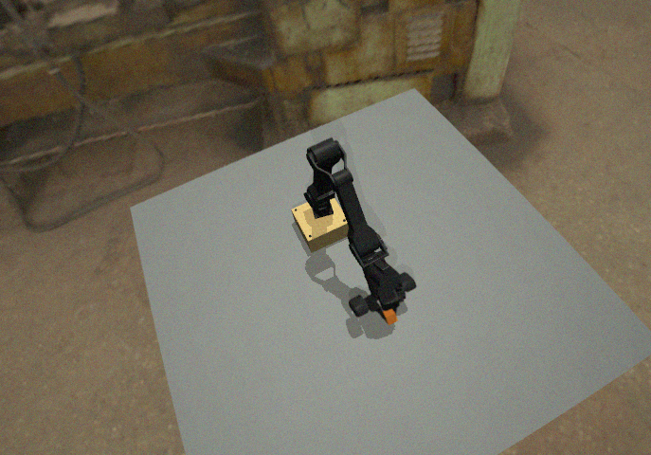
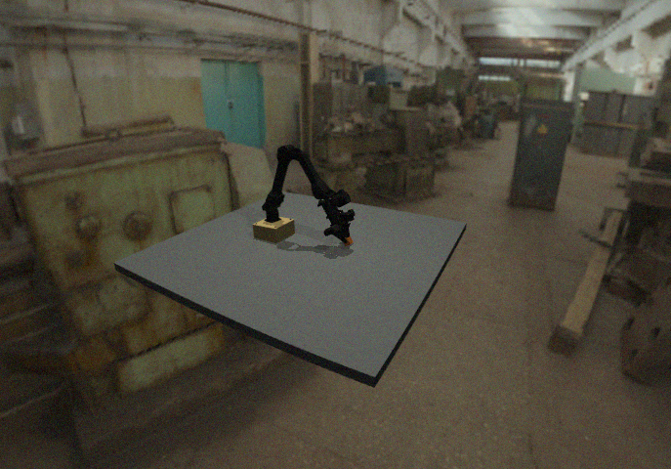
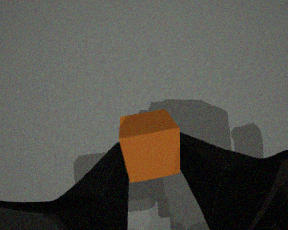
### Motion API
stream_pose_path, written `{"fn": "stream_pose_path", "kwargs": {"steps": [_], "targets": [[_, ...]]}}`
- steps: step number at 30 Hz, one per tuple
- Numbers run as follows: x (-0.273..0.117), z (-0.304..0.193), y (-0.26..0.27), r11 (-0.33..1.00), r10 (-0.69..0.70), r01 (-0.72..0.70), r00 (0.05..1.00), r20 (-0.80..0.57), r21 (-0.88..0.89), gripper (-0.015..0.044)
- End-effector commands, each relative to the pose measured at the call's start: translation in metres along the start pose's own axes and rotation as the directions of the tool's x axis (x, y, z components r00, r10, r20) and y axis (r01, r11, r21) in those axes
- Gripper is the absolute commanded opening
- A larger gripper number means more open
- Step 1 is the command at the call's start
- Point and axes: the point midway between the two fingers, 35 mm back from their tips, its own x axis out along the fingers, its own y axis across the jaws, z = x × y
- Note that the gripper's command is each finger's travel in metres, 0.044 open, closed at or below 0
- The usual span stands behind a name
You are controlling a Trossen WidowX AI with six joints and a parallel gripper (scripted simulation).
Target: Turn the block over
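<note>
Laid out below the arm, in flat matte grey: the table [image 1: 262,386] [image 2: 291,287] [image 3: 62,57], running in the exterior view to a dark-edged corner nearest the viewpoint. Farther in, across a patch of shadow, find the orange block [image 1: 390,317] [image 2: 349,240] [image 3: 151,155], at about 5 o'clock from the yellow base box [image 1: 328,240] [image 2: 266,233] in the top view. Pinched between both fingers of the gripper [image 1: 388,311] [image 2: 346,237] [image 3: 150,152], with a black finger against either side in the wrist view. Seems held just above the grey, tipped along with the slanting wrist. Can't make out any mark on the faces in sight.

Probably partway through the turning step, grasp already secured. Calls next for more wrist pitch until the marked side points down, then a gentle lowering and a release only once flat; let go early, and could tumble onto the wrong face.

Beyond, by the exterior view, counting from the block: at 9 o'clock, a rusty green machine [image 2: 125,232]; toward 2, a grey cabinet [image 2: 540,154] on the bare-looking concrete; around 11, set in the far wall, teal doors [image 2: 233,102].
</note>
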Motion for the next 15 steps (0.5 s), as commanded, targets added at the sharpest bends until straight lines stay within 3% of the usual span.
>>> {"fn": "stream_pose_path", "kwargs": {"steps": [1,15], "targets": [[0.008,-0.003,-0.001,1.000,-0.005,0.005,0.999,0.041,0.003,0.0000],[0.028,-0.009,0.000,1.000,-0.006,0.005,0.968,0.252,0.002,0.0000]]}}
